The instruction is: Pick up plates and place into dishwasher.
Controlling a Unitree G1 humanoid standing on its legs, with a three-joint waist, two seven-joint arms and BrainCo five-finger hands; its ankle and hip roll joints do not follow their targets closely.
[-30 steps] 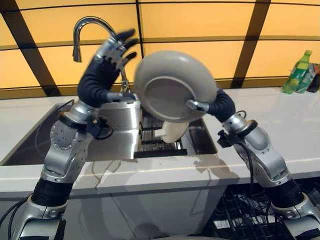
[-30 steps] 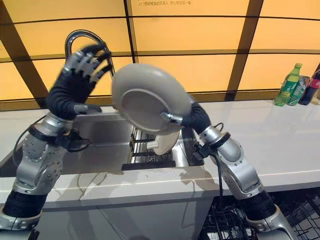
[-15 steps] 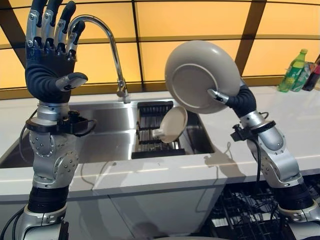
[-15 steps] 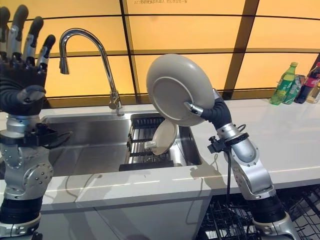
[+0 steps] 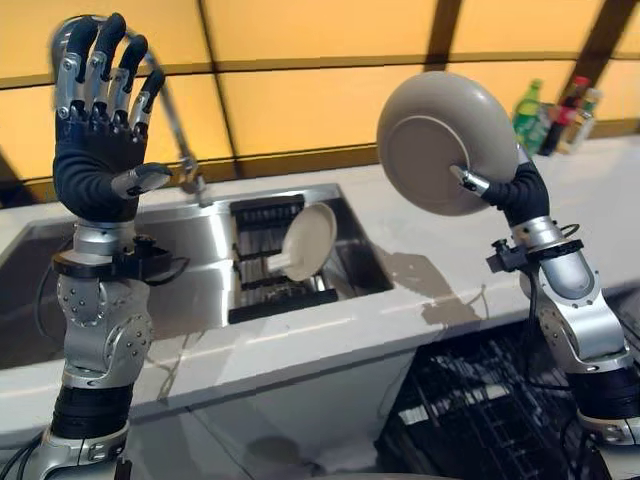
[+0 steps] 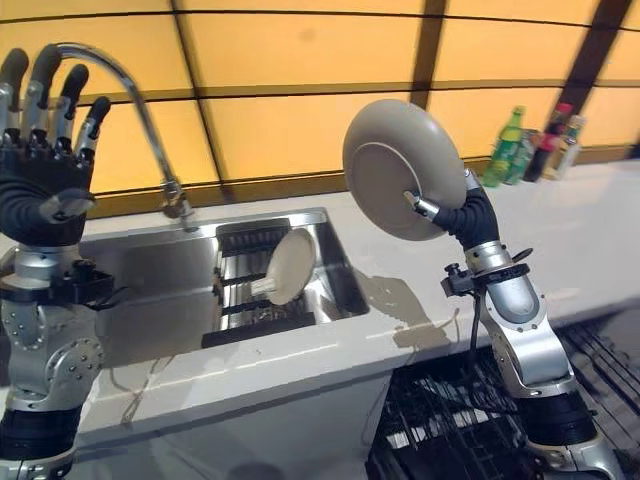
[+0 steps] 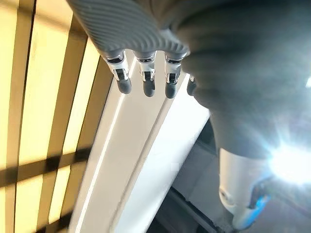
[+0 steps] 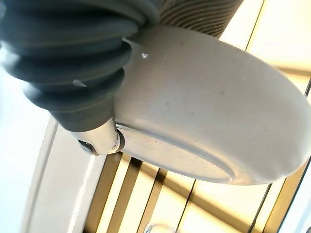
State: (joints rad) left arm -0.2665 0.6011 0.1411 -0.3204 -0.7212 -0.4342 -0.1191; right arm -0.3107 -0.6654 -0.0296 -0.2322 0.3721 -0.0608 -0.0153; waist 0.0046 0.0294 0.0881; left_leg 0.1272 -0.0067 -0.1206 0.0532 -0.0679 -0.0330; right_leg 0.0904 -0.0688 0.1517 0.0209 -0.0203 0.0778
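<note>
The right robot hand (image 5: pixel 500 190) holds a grey plate (image 5: pixel 440 140) upright in the air above the white surface (image 5: pixel 450 255), to the right of the sink (image 5: pixel 200 270); its thumb presses the plate's underside, which faces the camera, and the other fingers are hidden behind the plate. A second, paler plate (image 5: pixel 305 240) stands tilted on edge in the dark rack (image 5: pixel 260 290) inside the sink. The left robot hand (image 5: pixel 100 130) is raised high over the sink's left side, palm outward, fingers straight and spread, holding nothing, in front of the curved tap (image 6: pixel 140 110). Bottles (image 6: pixel 530 145) stand at the far right of the surface against the orange wall (image 5: pixel 300 100). Below the surface's edge, dark wire dishwasher racks (image 5: pixel 480 410) sit beside the right arm.
</note>
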